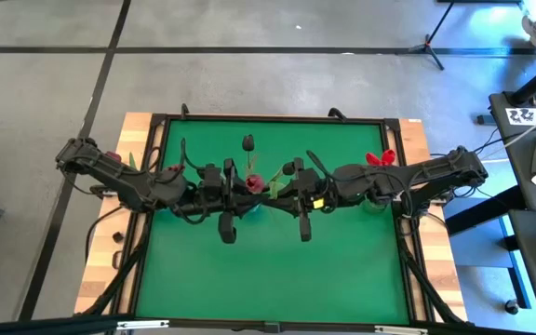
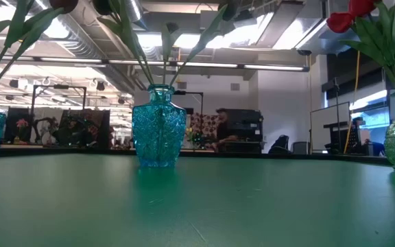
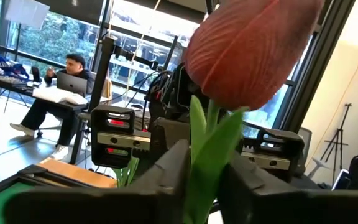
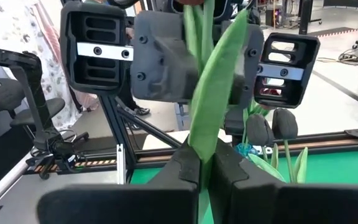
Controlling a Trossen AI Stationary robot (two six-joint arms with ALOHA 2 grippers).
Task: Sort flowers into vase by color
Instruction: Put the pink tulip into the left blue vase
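1. Flowers: a pink-maroon tulip (image 3: 253,50) hangs above the desk (image 1: 268,270) centre, over the middle teal vase (image 2: 158,134), apparently mid-handover.
2. Room: the green desk nearer the camera lies open; vases stand at both edges.
3. Left end effector (image 3: 201,180) closes narrow around the stem.
4. Right end effector (image 4: 205,168) pinches the stem and leaf, steadying it.
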